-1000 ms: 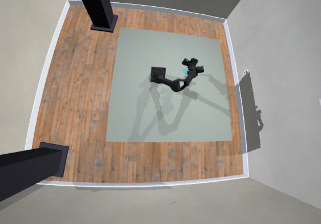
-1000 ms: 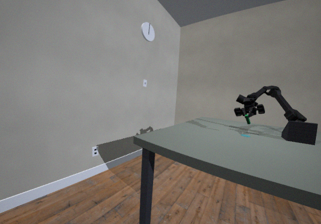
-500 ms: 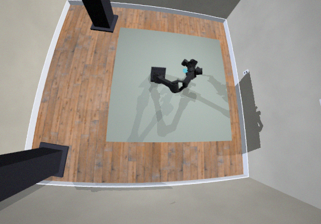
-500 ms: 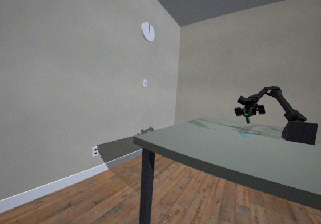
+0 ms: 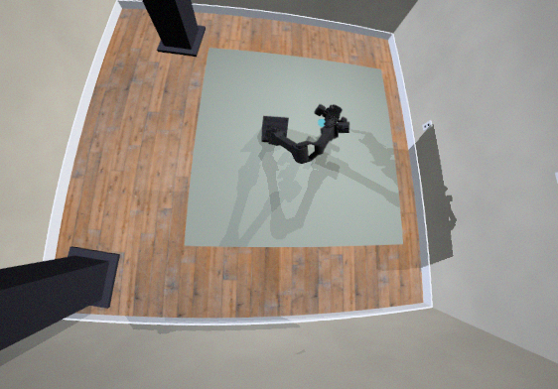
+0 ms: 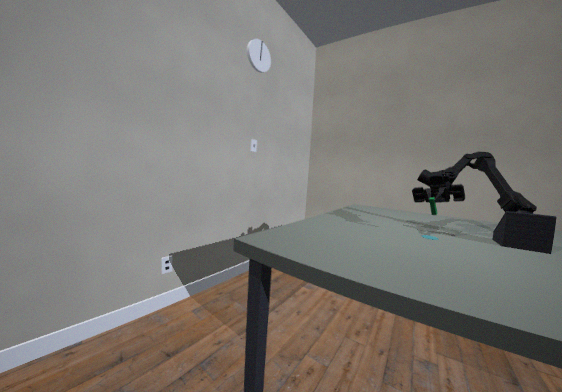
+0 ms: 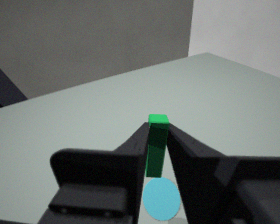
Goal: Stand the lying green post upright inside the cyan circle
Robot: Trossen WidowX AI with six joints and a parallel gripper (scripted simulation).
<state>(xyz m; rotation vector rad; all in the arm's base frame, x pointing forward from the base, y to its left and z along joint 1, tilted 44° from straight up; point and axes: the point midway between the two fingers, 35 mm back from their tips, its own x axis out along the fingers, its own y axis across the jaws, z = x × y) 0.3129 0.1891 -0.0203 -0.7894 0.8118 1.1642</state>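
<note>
My gripper is shut on the green post. The post hangs close to upright below the fingers, well above the table. The cyan circle lies flat on the table under the post. In the wrist view the post's lower end stands just past the circle's far edge. In the overhead view the gripper head covers the post and most of the circle.
The arm's black base box stands on the table to the right of the circle. The table's near edge and a black leg are at the front left.
</note>
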